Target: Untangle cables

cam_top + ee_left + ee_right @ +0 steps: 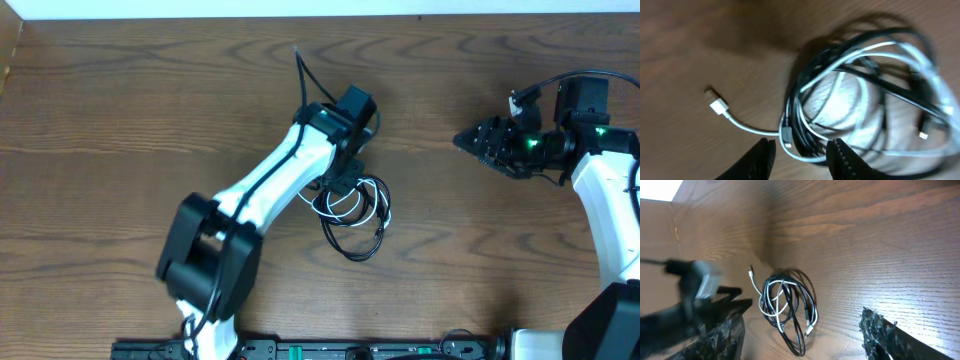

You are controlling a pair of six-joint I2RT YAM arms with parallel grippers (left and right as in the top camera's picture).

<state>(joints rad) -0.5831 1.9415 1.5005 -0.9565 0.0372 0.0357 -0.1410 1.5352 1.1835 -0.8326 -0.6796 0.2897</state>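
Note:
The cables (pixel 350 212) lie in a loose coil of black cords and one white cord on the wooden table, near its middle. My left gripper (pixel 342 183) hangs over the coil's far edge. In the left wrist view its fingers (pixel 764 156) stand apart, with the near edge of the cables (pixel 799 112) in the gap between them and not pinched. A white plug end (pixel 717 106) trails out to the left of the coil. My right gripper (pixel 465 140) hovers open to the right, well away from the coil. Its wrist view shows the cables (pixel 805 307) far ahead of the right gripper (pixel 801 317).
A thin black cord (pixel 301 72) sticks out past the left wrist toward the far edge; I cannot tell whether it belongs to the coil. The table's far edge (pixel 300 16) meets a pale wall. The left arm (pixel 262 185) crosses the table's middle.

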